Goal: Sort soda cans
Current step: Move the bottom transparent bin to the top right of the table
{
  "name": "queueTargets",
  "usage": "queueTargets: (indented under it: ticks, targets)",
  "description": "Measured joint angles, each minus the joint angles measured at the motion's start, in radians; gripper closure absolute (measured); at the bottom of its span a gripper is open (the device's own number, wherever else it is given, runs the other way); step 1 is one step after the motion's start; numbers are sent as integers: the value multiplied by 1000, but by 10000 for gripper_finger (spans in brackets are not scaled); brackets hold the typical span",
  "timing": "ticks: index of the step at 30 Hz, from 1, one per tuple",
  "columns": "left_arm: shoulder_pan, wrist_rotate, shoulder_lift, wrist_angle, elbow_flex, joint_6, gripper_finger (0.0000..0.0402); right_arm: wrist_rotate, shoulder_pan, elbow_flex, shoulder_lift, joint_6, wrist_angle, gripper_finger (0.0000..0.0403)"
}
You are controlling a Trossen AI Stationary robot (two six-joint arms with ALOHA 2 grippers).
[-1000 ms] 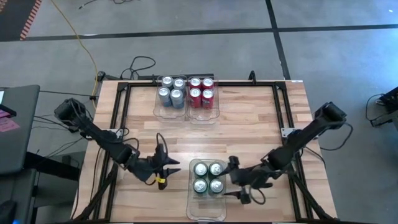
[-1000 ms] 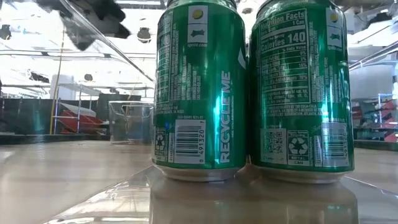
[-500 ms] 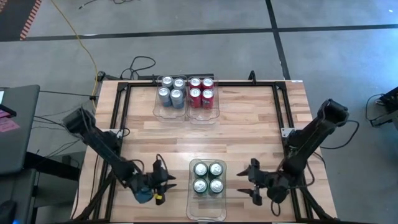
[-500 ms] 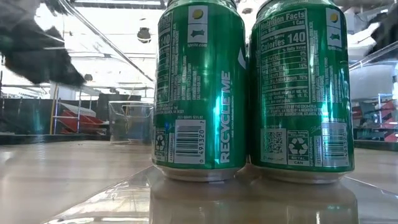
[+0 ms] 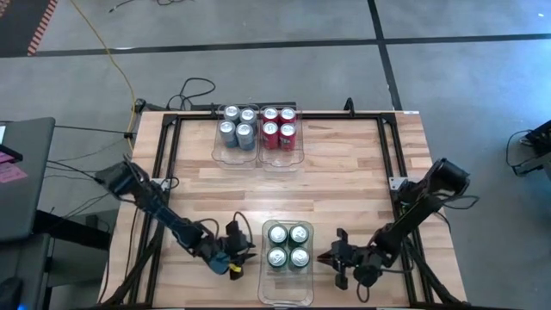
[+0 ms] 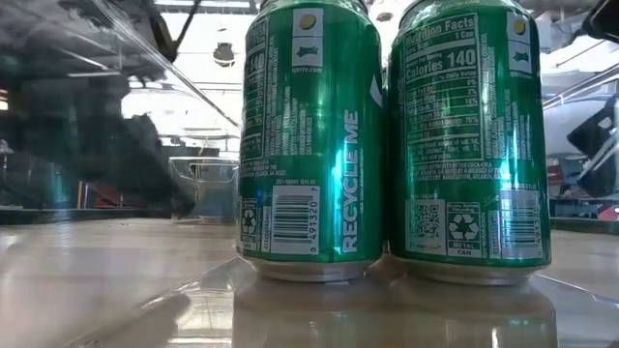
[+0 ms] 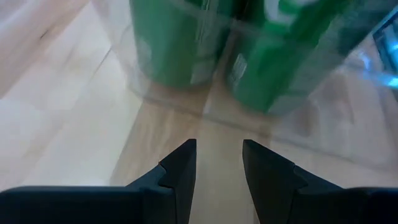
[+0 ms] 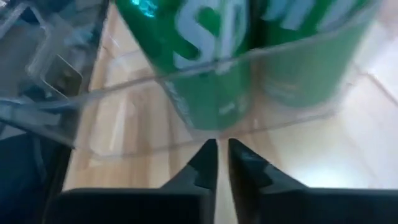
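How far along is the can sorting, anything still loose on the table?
Sorting looks done: four silver-blue cans and four red cans sit in the far bins, four green cans in the near bin. No loose can shows. Neither gripper holds anything: the left gripper and the right gripper flank the near bin, empty. Left: apparently only parking the arms.

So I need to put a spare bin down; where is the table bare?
Bare wood spans the table between the far bins' blue cans and red cans and the near green cans. Crowded beside those: left gripper, right gripper.
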Motion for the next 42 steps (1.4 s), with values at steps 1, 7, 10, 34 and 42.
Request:
queueTargets:
  ticks: [1, 7, 10, 34, 42]
  targets:
    - [11, 18, 0, 16, 0, 16, 276, 1, -1, 0, 16, -11, 36, 353]
    - [67, 89, -1, 96, 0, 100, 276, -10, -13, 1, 97, -45, 177, 398]
    - [90, 110, -1, 95, 0, 118, 276, -11, -25, 1, 129, -46, 209, 396]
    - [337, 210, 1, 159, -2, 253, 276, 40, -80, 3, 156, 80, 134, 397]
    - [394, 228, 55, 280, -1, 245, 276, 105, -65, 1, 111, 222, -72, 397]
